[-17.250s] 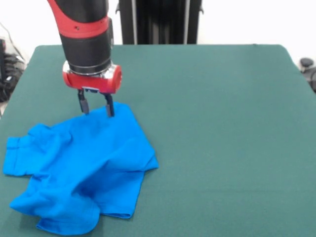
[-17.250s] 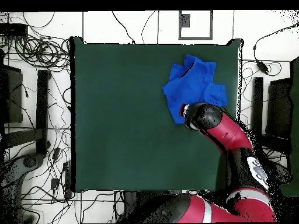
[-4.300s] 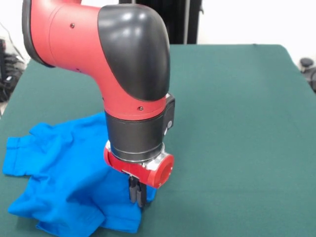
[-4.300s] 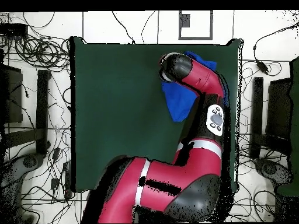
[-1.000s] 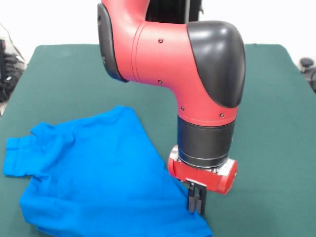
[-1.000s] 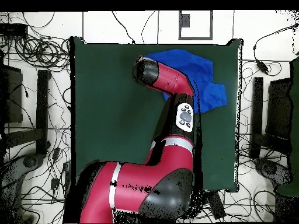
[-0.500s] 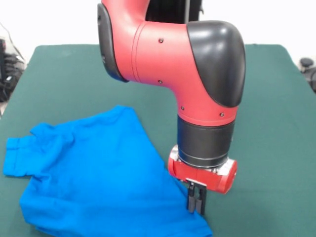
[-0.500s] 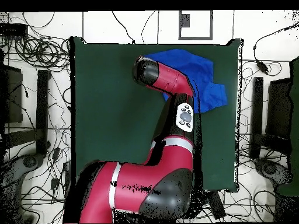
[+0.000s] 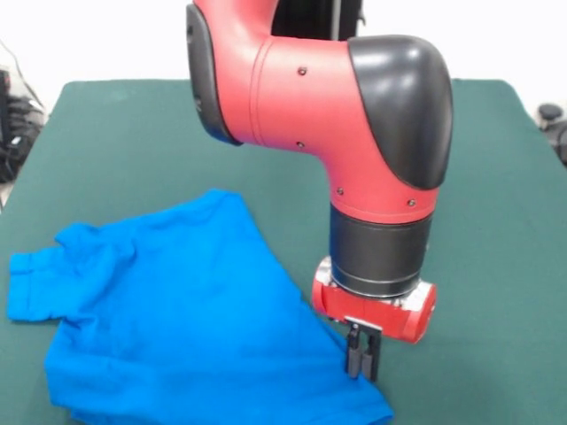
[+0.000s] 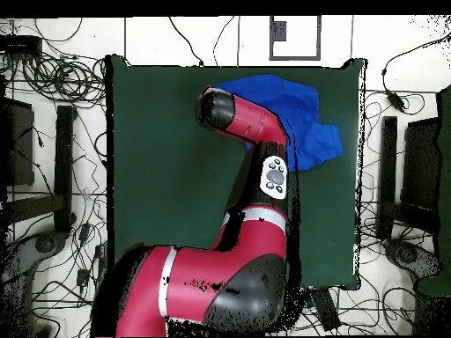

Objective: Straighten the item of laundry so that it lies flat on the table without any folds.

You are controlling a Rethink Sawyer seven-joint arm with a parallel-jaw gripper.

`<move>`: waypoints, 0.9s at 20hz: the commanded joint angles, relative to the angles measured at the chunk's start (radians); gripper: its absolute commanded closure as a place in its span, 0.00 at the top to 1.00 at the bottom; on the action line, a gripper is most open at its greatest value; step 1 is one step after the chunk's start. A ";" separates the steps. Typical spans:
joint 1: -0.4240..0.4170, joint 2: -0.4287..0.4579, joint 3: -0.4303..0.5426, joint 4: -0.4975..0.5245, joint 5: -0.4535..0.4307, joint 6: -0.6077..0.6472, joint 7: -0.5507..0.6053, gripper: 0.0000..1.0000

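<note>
Item: bright blue T-shirt, spread over the front view's near left part of the dark green table, one short sleeve reaching toward the left edge, shallow wrinkles across the body, its lower right corner drawn out to a point under me. My gripper stood upright at that corner, fingers pressed together on the shirt's edge, tips low at the tabletop. Overhead, my arm covered the gripper; blue cloth lay along the table's far edge.
</note>
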 commanded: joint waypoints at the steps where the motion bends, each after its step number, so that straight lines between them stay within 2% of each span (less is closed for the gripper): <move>1: 0.084 0.033 0.058 0.177 0.045 -0.015 0.316 0.00; 18: 0.121 0.037 0.045 0.199 0.103 -0.055 0.338 0.00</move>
